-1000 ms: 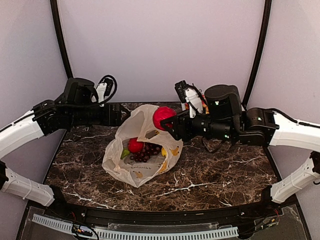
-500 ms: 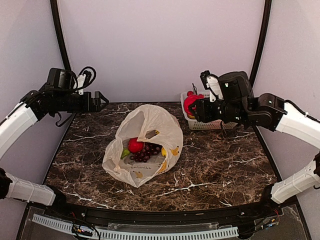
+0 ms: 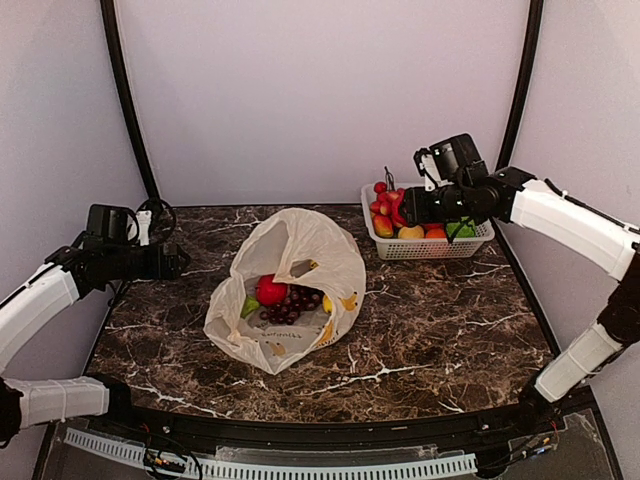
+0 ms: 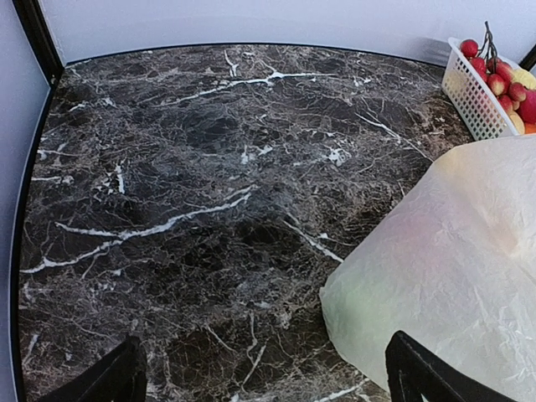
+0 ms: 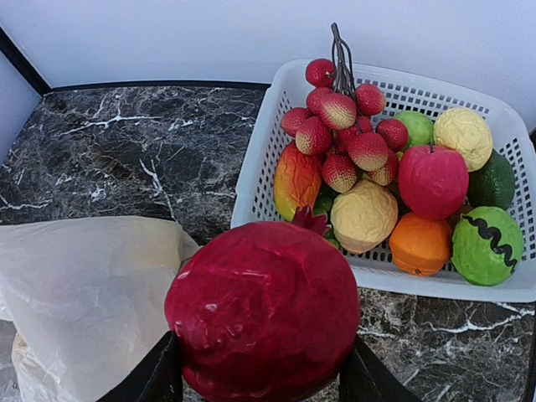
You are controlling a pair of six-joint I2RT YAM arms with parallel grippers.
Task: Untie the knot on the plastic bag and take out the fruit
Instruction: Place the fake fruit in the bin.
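Crimson pomegranate (image 5: pixel 264 310) sits clamped between my right jaws, gripped across its widest girth. I judge it hard, light and slippery, apt to roll. My right arm reaches level over the white basket (image 5: pixel 251 188). Left jaws gape empty, that arm low. The plastic bag (image 3: pixel 300 240), limp, lies open mid-worktop (image 3: pixel 430 320), fruit (image 3: pixel 285 298) inside.
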